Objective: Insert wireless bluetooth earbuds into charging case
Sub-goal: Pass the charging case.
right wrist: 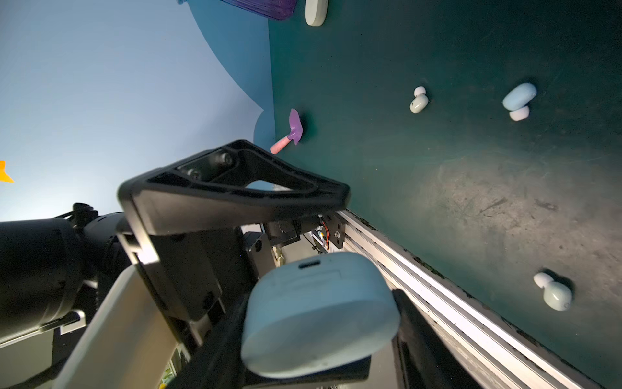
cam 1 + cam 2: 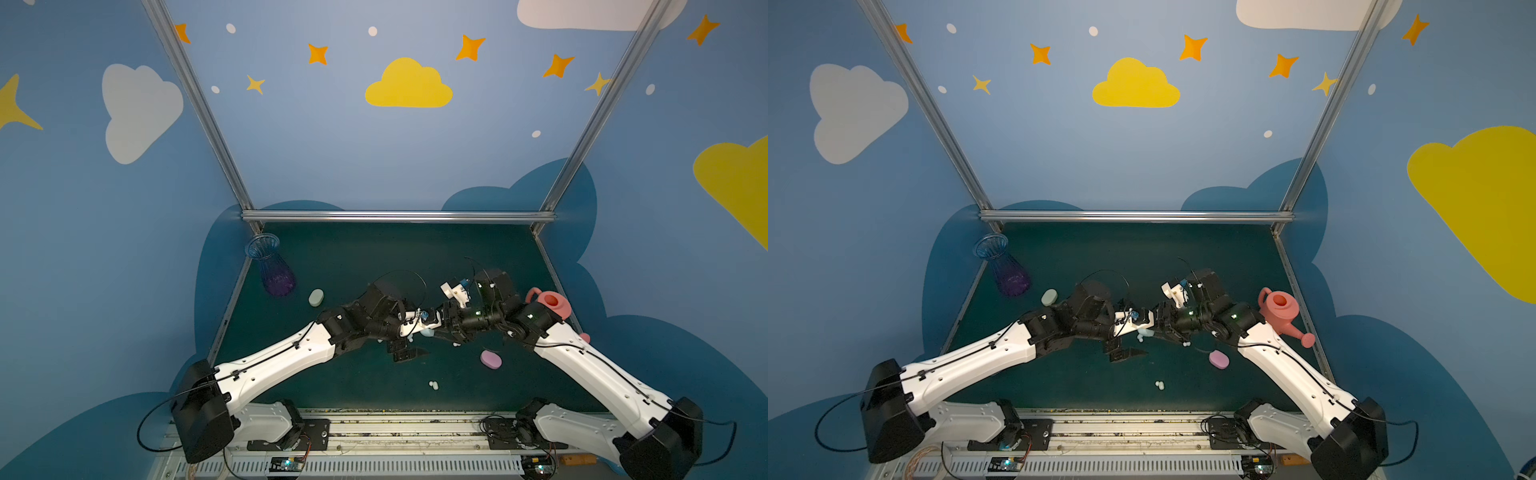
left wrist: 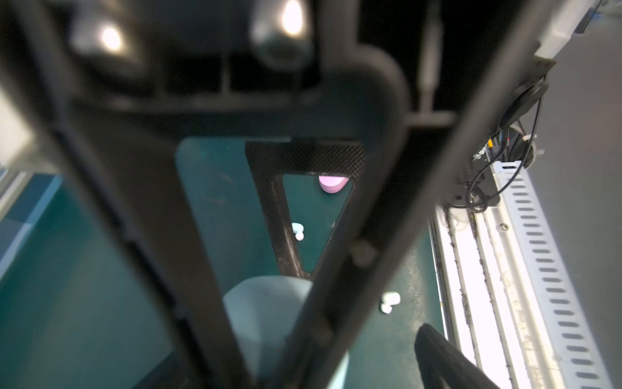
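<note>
Where the two arms meet over the middle of the tabletop (image 2: 374, 257), the right pincer (image 1: 314, 328) is clamped on the blue case (image 1: 323, 296), with one finger against each side of it. The case lid is shut, and its charging port faces the right wrist camera. Both top views show only a sliver of the case between the two wrists.

The left pincer (image 2: 415, 338) points at the case from the opposite side with its fingers apart. In the right wrist view one of these fingers (image 1: 235, 188) stands just beside the case without touching it. In the left wrist view the case is a blur between the spread fingers, and contact there cannot be judged.

The earbuds (image 2: 433, 385) lie loose on the tabletop. This one is near the front edge, well clear of both arms. Two more lie just beside the pincers. The right wrist view shows three scattered earbuds, two close together and one near the front rail.

The green case (image 2: 316, 297) lies near the vase (image 2: 276, 274) at the rear left. The pink case (image 2: 490, 359) lies beside the right forearm, and the watering can (image 2: 548, 305) stands at the right edge.
</note>
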